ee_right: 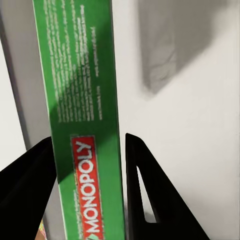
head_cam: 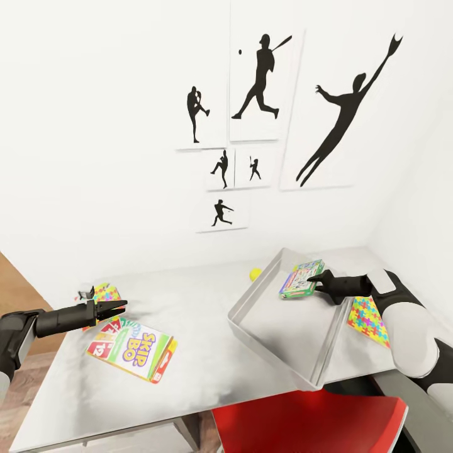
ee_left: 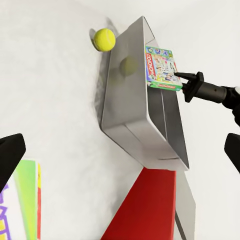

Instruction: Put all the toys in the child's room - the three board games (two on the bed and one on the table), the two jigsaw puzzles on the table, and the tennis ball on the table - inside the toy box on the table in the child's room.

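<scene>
The light-grey toy box (head_cam: pixel 277 327) sits on the table (head_cam: pixel 201 302) at the right, its floor bare. My right gripper (head_cam: pixel 319 281) is shut on a green-edged board game (head_cam: pixel 302 279), which hangs over the box's far end; its fingers (ee_right: pixel 145 190) flank the green "MONOPOLY" edge (ee_right: pixel 87 100). The tennis ball (head_cam: pixel 255 274) rests on the table just behind the toy box. The SKIP-BO board game (head_cam: pixel 132 348) lies flat at the left. My left gripper (head_cam: pixel 119 306) hovers open just above its far end. One jigsaw puzzle (head_cam: pixel 107 292) lies behind that gripper, another (head_cam: pixel 370 321) right of the toy box.
A red chair (head_cam: pixel 308 421) stands at the table's near edge, under the toy box's corner. The white wall with black baseball silhouettes (head_cam: pixel 258 82) runs behind the table. Wood floor (head_cam: pixel 19 296) shows at the left. In the left wrist view, the toy box (ee_left: pixel 130 115) and ball (ee_left: pixel 104 39) lie ahead.
</scene>
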Robot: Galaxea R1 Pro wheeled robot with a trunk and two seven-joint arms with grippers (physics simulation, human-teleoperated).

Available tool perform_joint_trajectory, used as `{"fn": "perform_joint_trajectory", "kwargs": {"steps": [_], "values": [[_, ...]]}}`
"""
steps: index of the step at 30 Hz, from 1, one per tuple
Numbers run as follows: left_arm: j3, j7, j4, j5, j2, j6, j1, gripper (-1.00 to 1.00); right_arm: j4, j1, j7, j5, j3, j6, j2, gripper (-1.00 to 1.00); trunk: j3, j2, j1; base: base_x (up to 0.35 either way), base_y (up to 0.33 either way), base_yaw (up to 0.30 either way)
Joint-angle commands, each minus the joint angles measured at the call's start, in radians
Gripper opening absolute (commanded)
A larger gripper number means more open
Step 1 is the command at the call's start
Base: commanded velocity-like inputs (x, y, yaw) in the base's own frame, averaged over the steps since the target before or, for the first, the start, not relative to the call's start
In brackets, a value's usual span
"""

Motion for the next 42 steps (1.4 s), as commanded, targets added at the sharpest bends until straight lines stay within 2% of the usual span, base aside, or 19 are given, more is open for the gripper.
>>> {"fn": "perform_joint_trajectory", "kwargs": {"steps": [1,26,27,42], "values": [[0.001,-0.005,0.0,-0.003,0.0,0.011,-0.001,1.0,0.0,-0.001,0.002,0.005,-0.007,0.005,0.0,-1.0,-0.002,-0.002,0.001,0.0,0.0,0.0],[0.001,-0.005,0.0,-0.004,0.001,0.01,-0.001,1.0,-0.002,-0.001,0.002,0.005,-0.008,0.004,0.0,-1.0,-0.002,-0.002,0.001,0.0,0.0,0.0],[0.001,-0.005,0.0,-0.004,0.001,0.01,-0.001,1.0,-0.002,-0.001,0.002,0.005,-0.008,0.004,0.0,1.0,-0.002,-0.002,0.001,0.0,0.0,0.0],[0.002,-0.005,0.0,-0.004,0.001,0.01,-0.001,1.0,-0.007,-0.001,0.004,0.005,-0.008,0.006,-0.001,1.0,-0.002,-0.002,0.001,0.0,0.0,0.0]]}}
